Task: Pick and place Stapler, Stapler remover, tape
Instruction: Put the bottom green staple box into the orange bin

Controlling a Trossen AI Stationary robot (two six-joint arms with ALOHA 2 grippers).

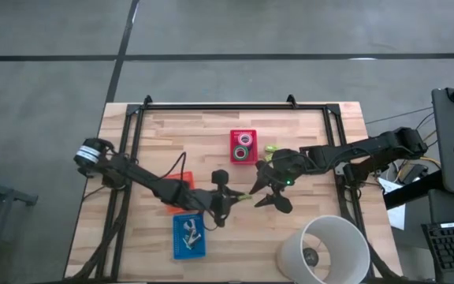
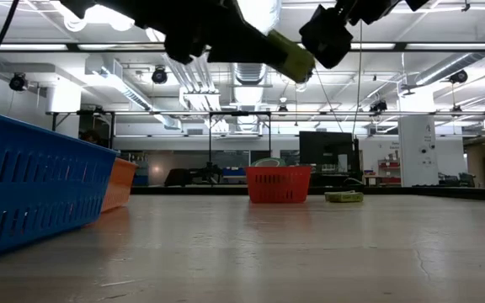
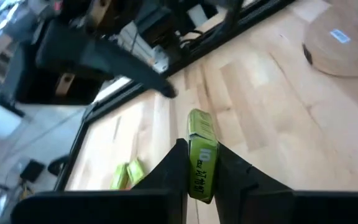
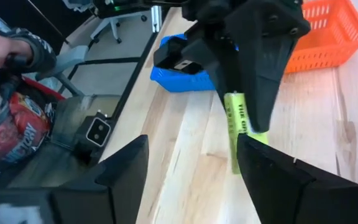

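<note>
High view shows the left pincer (image 1: 239, 197) clamped on a green stapler (image 3: 202, 155), lifted over the desk (image 1: 306, 134) centre; the right pincer (image 1: 265, 189) stands apart just beside it. Tape (image 1: 243, 146) sits in the red basket (image 1: 243, 134), metal pieces in the blue basket (image 1: 189, 237). Placing the stapler seems left.

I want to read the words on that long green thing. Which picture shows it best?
The left wrist view: the green stapler sits large between the left gripper's fingers, printing facing you. The right wrist view shows it behind the left gripper, the low view only one end, the high view a small sliver.
</note>
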